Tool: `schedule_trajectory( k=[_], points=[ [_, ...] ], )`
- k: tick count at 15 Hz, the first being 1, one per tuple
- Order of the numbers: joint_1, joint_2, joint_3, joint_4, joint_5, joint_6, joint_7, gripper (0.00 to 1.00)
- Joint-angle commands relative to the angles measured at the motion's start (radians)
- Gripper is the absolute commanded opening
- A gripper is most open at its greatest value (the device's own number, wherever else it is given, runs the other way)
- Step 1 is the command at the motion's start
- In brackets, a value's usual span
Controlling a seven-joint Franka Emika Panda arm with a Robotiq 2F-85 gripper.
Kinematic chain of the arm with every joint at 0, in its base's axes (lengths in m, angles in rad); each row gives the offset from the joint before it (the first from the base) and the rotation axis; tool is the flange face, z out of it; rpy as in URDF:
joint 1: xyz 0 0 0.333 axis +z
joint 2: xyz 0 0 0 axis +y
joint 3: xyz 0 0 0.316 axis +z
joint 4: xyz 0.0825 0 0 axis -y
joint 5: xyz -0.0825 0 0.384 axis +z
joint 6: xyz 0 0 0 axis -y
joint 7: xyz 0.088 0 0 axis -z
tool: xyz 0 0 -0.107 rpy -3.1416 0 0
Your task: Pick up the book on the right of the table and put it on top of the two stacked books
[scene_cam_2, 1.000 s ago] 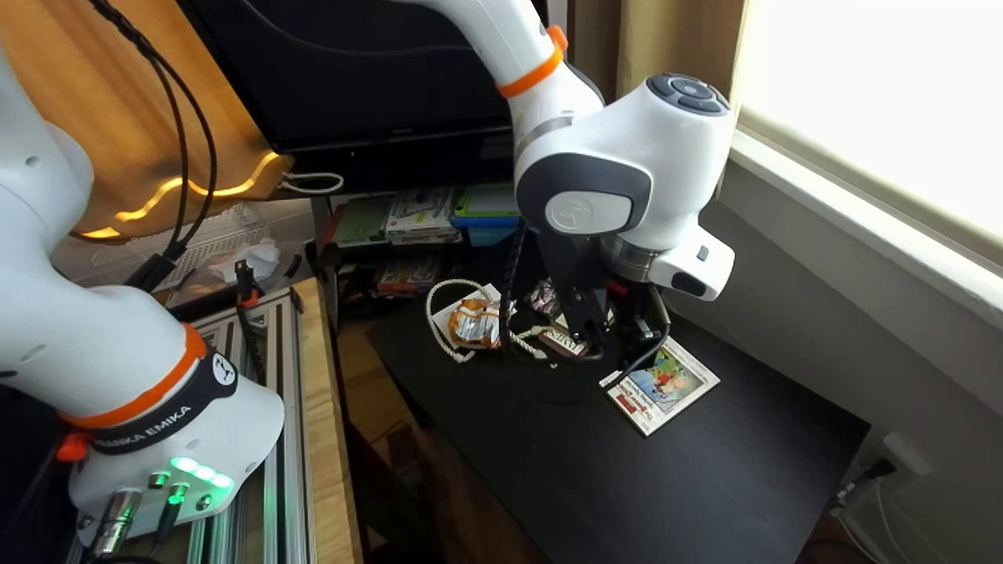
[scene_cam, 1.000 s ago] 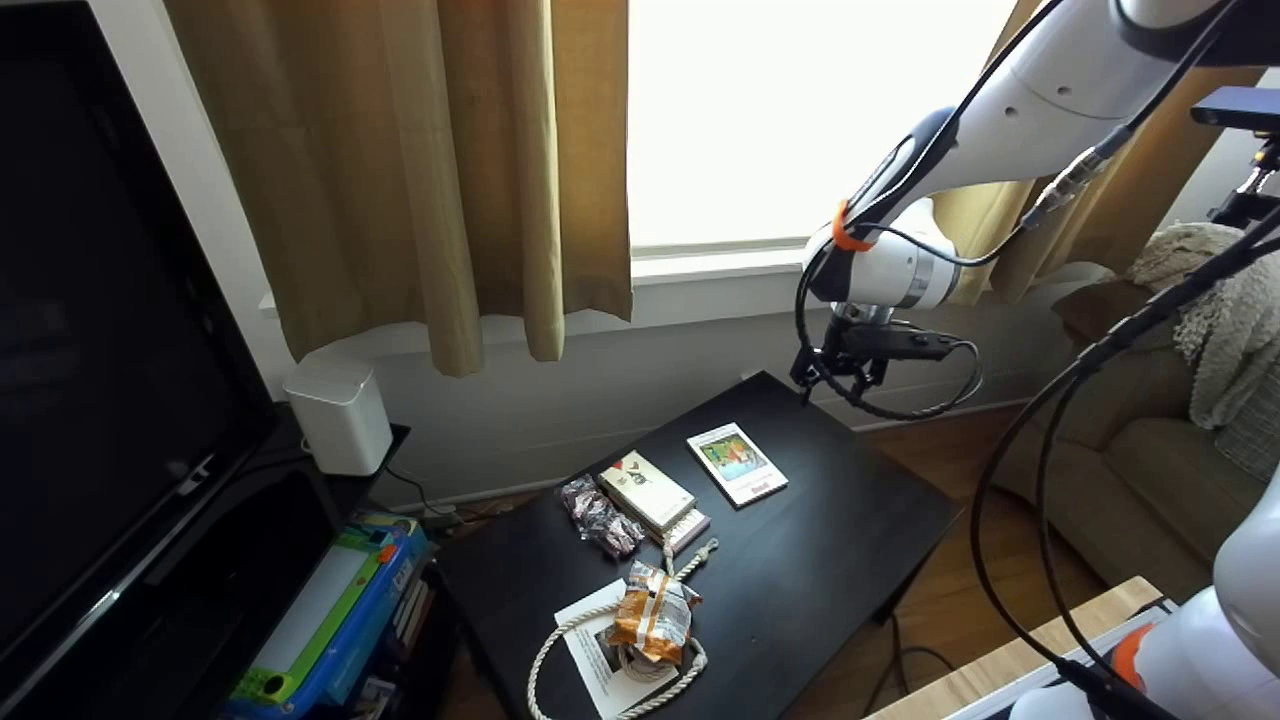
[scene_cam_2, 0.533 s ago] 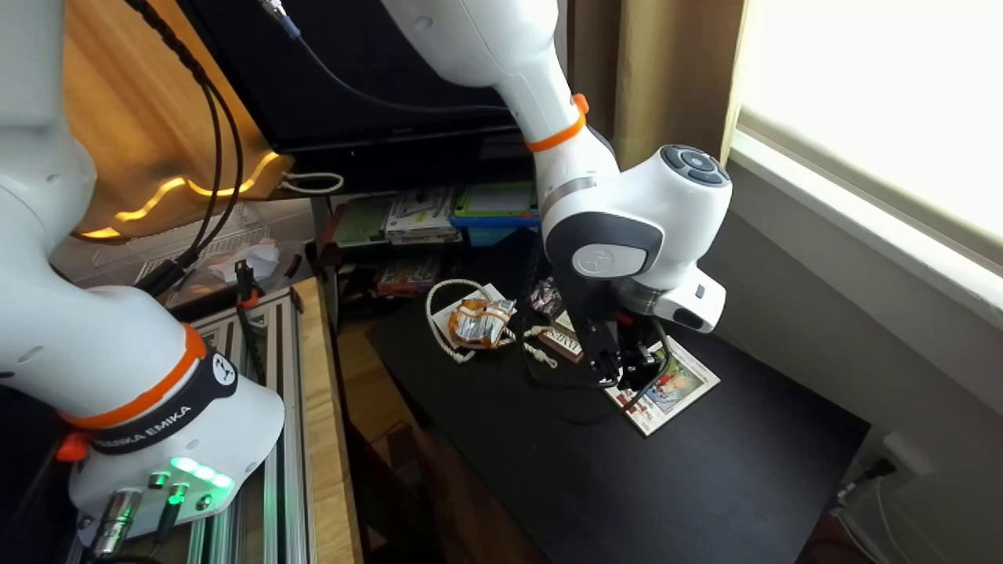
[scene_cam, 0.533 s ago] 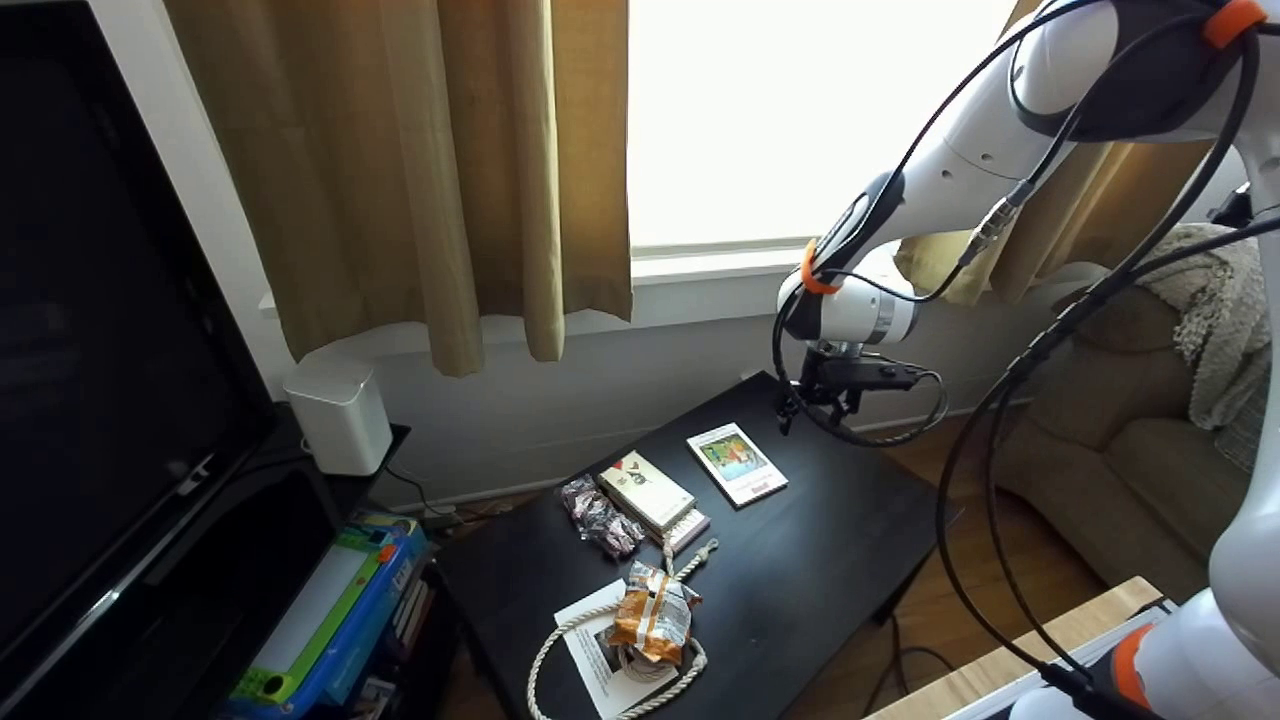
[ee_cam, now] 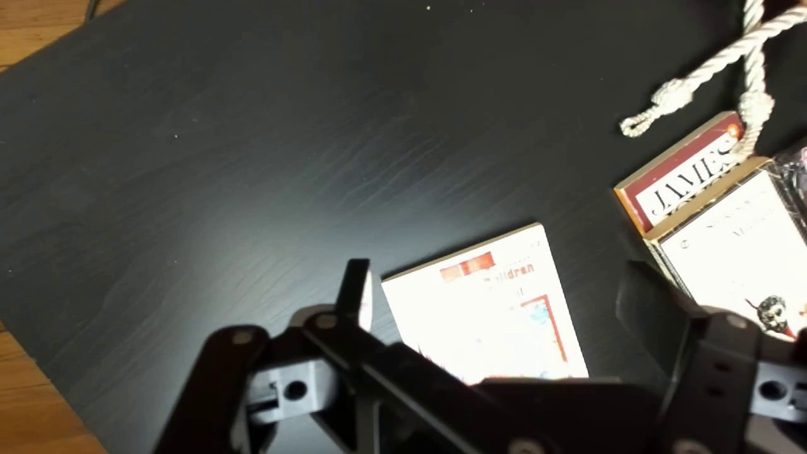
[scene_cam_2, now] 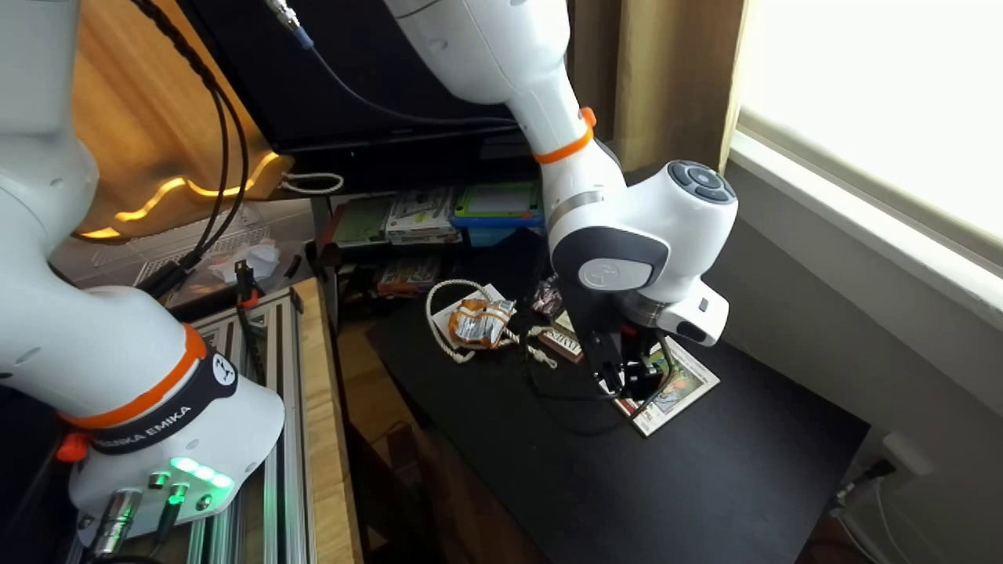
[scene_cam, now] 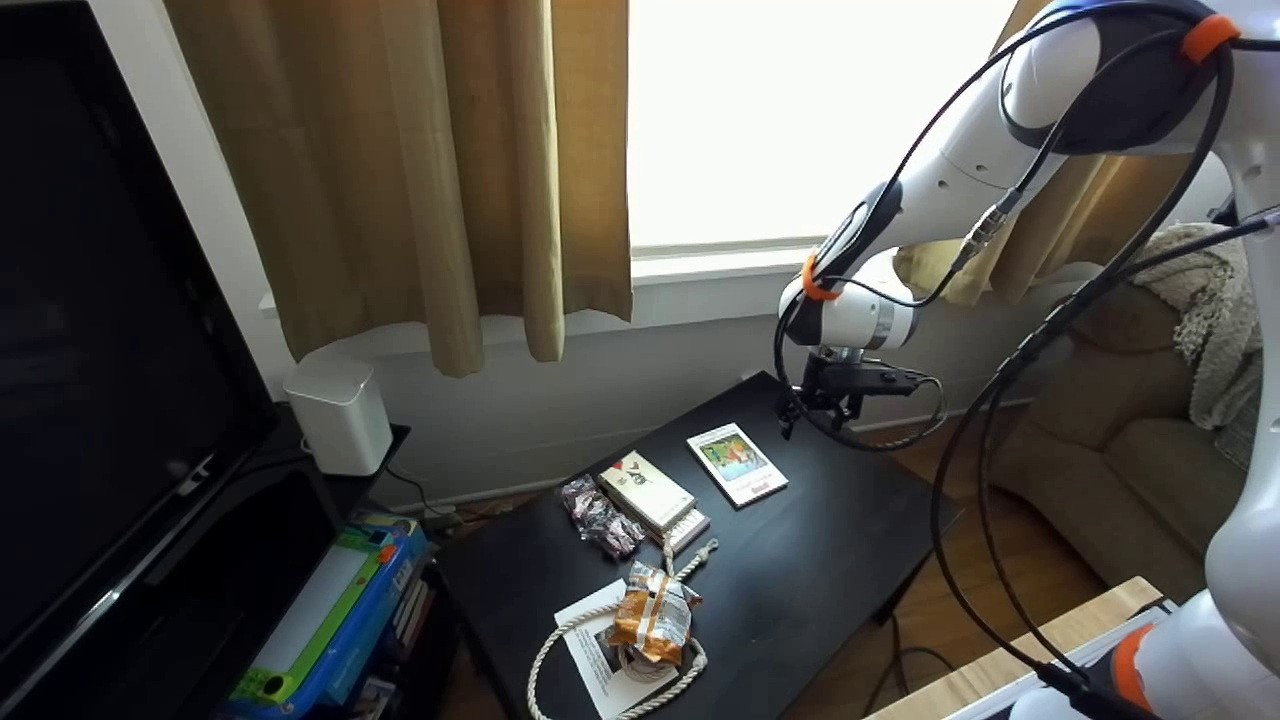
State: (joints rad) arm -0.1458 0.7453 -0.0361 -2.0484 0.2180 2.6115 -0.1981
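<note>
Sinking beside the bright rectangular window [scene_cam: 810, 120], the jointed white-and-grey robot arm [scene_cam_2: 611, 227] stands lower than a second ago, most of that drop coming early and only a little since. Nothing on the low black rectangular counter [scene_cam: 830, 545] has shifted, so I take this as the reach, with the pick not yet made. Over there are the two stacked books [scene_cam: 648, 490], a cream-covered one set back on a maroon-and-white one, so that an end of the lower shows. To their right in an exterior view, near but apart, the small thin white-bordered book [scene_cam: 738, 464] with its green-and-orange picture lies flat by the window-side edge. Its long axis runs slantwise, one short end toward the window and the red-lettered end away from it, not quite parallel to the pair. The black two-fingered tool [ee_cam: 499, 291] is spread wide and pinches nothing; in the wrist view its fingers [ee_cam: 353, 287] show either side of the book's short width, which suits a grip across it. They hang well above the counter. Something so thin will probably need the fingertips almost down on the counter.
</note>
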Motion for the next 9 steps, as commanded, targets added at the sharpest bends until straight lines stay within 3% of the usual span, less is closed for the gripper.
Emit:
schedule_trajectory(
  k=[1, 9],
  points=[
    [-0.064, 0.125, 0.038, 0.101, -0.031, -0.025, -0.024, 1.0],
    [-0.13, 0.34, 0.074, 0.269, -0.061, 0.045, -0.08, 1.0]
  ],
)
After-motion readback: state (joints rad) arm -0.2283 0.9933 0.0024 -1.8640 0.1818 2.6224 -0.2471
